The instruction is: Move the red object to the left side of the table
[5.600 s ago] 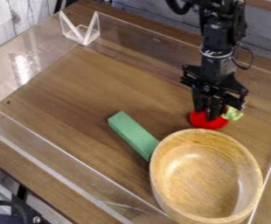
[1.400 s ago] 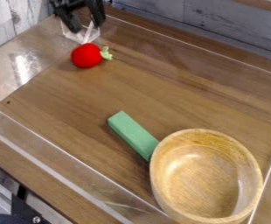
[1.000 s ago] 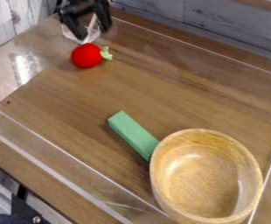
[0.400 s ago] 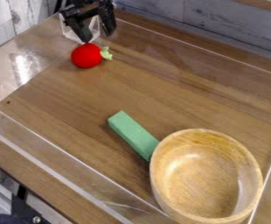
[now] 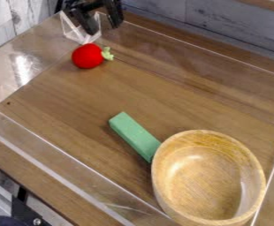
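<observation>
The red object (image 5: 88,56), a small round toy fruit with a green leafy tip, lies on the wood-grain table (image 5: 175,88) at its far left, free of any grip. My gripper (image 5: 91,22) hangs above and just behind it at the top edge of the view, open, with nothing between its dark fingers. Only the lower part of the gripper shows; the arm above is cut off.
A flat green block (image 5: 134,135) lies near the middle front, touching the rim of a round wooden bowl (image 5: 210,181) at the front right. Low clear plastic walls (image 5: 45,154) edge the table, with a folded clear piece (image 5: 71,29) at the far left corner.
The gripper has risen and shifted slightly right, away from the red object, staying open. The red object has not moved since about a second ago.
</observation>
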Controlling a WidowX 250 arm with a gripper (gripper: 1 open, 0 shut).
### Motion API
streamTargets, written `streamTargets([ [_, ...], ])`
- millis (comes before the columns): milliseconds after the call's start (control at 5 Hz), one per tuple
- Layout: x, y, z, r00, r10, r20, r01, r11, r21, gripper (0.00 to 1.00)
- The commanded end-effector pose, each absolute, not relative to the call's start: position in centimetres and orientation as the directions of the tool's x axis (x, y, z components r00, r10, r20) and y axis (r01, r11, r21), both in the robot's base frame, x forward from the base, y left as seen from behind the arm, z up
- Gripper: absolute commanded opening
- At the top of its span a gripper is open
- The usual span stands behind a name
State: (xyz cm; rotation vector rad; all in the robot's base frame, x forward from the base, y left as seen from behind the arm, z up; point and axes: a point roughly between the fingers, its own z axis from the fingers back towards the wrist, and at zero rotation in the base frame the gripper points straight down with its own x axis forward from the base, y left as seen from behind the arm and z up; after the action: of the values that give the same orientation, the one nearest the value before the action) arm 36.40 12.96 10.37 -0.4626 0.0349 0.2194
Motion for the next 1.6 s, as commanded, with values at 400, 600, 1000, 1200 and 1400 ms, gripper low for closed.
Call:
streamTargets([
  [400,36.2,11.5,16.6,0.993,0.115,0.031,-0.093,0.91,-0.404,1.0],
  [600,35.9,11.0,16.9,0.993,0.12,0.013,-0.103,0.901,-0.422,1.0],
  [1000,35.7,9.7,16.9,0.983,0.181,-0.028,-0.174,0.871,-0.46,1.0],
  [1200,35.9,8.7,16.8,0.972,0.231,-0.051,-0.227,0.85,-0.475,1.0],
  [1400,35.8,8.4,16.0,0.952,0.296,-0.076,-0.295,0.828,-0.476,1.0],
])
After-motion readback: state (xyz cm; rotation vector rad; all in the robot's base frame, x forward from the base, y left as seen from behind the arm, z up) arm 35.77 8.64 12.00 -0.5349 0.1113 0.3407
